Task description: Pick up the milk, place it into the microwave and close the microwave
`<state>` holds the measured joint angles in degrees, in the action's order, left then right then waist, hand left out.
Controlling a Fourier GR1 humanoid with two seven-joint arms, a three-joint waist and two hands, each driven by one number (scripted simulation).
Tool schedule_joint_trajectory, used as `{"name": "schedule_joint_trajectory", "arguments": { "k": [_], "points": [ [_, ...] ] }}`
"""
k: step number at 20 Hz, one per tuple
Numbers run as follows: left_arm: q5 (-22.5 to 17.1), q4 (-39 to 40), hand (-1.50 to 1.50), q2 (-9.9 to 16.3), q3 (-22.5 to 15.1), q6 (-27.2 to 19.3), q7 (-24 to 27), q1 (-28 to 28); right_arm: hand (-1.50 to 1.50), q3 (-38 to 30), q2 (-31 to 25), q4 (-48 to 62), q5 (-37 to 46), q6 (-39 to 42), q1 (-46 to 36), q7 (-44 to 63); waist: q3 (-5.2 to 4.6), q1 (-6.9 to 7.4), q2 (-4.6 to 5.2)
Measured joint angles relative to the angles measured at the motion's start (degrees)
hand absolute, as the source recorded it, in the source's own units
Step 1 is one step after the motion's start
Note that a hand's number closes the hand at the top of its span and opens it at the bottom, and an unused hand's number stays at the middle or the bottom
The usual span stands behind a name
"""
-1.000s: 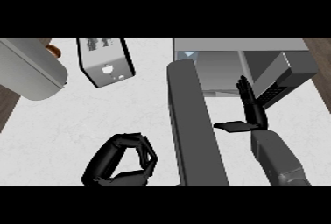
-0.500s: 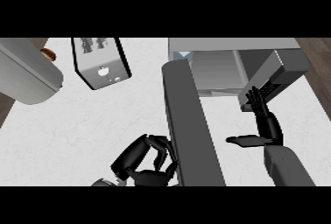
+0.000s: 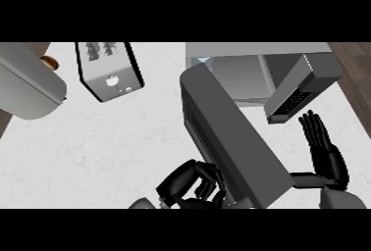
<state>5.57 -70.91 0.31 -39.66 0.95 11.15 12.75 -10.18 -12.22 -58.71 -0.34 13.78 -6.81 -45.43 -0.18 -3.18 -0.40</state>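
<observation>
Left hand: the left hand [image 3: 190, 187] shows at the lower edge of the view, just left of the microwave door, touching or nearly touching its outer face. Its fingers are curled inward; whether they hold anything I cannot tell, since nothing shows between them.
Right hand: the right hand [image 3: 324, 153] stands at the right of the view, fingers straight and pointing up, thumb stuck out to the left toward the door. It holds nothing.
Microwave: the microwave [image 3: 255, 73] sits at the upper right of the counter, its grey cavity open to view.
Microwave door: the door [image 3: 230, 142] is swung partway, running as a long dark slab from the cavity's left edge down toward the lower edge, between the two hands.
Control panel: the dark panel [image 3: 293, 100] with its keypad lies at the microwave's right side, just above the right fingertips.
Milk: a bit of its pale blue-and-white carton shows at the cavity's upper left corner, behind the top of the door.
Counter: the white counter [image 3: 87, 147] lies left of the door.
Toaster: a toaster [image 3: 110, 70] stands at the upper left.
Rounded appliance: a pale rounded appliance [image 3: 25, 88] sits at the far left edge.
</observation>
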Motion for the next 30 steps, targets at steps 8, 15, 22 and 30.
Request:
{"name": "schedule_joint_trajectory", "arguments": {
  "k": [8,15,22,30],
  "points": [
    [-11.1,7.5,1.50,0.3,-11.9,-15.2,0.0,9.7,-1.50,-0.6,-2.9,-15.6,-6.8,6.6,6.1,8.2,-0.04,-1.69,0.53],
    [-20.6,9.0,1.50,0.2,-15.7,-26.8,0.8,15.8,-1.50,-0.5,-4.6,-21.8,-11.3,10.8,5.9,13.3,-0.13,-4.06,1.16],
    [-27.7,10.7,1.50,0.1,-15.3,-33.4,4.2,21.9,-1.50,1.0,-7.4,-26.5,-15.1,16.9,4.9,16.4,-0.22,-7.00,1.75],
    [-35.0,15.2,1.50,-0.1,-11.8,-36.9,4.5,30.4,-1.50,1.9,-9.8,-30.6,-19.9,21.0,3.7,20.2,-0.19,-10.68,2.64]
  ]
}}
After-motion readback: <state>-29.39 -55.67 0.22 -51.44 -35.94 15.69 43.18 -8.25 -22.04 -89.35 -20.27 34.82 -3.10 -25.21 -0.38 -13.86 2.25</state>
